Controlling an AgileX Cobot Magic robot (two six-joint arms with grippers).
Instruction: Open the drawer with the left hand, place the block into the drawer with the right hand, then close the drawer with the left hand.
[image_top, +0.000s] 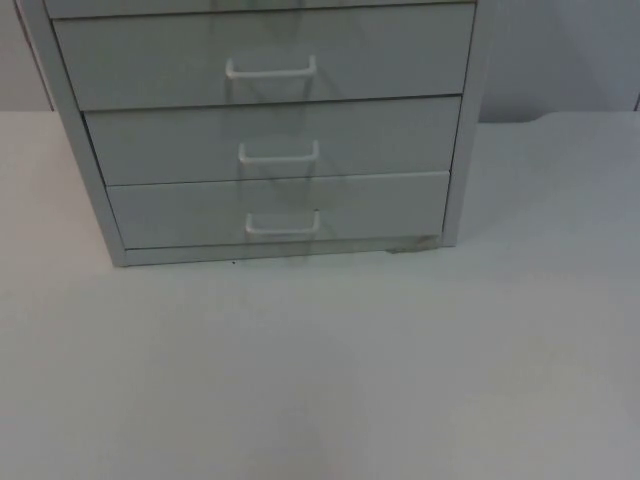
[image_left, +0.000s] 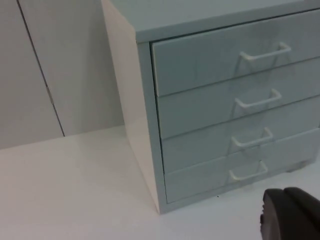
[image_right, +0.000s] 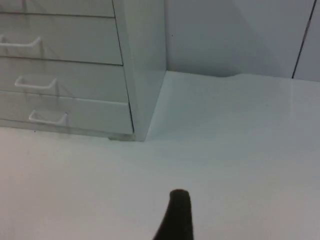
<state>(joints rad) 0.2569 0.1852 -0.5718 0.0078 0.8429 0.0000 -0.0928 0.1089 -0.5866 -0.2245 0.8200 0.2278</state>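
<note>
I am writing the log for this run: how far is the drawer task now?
Nothing looks done: the drawers of the cabinet are all shut, handles untouched. Nothing is in hand; a left fingertip and a right fingertip are apart from it. Opening, placing the block and closing remain.

The pale grey metal drawer cabinet (image_top: 270, 140) is cut off by the upper edge of the top view, so its topmost drawer and roof are lost there, and its right side runs past the frame edge in the left wrist view (image_left: 225, 110). In the right wrist view its left part is cropped away. Of each gripper just one black fingertip (image_left: 290, 215) (image_right: 176, 215) enters a wrist frame, so how the jaws stand cannot be told.
</note>
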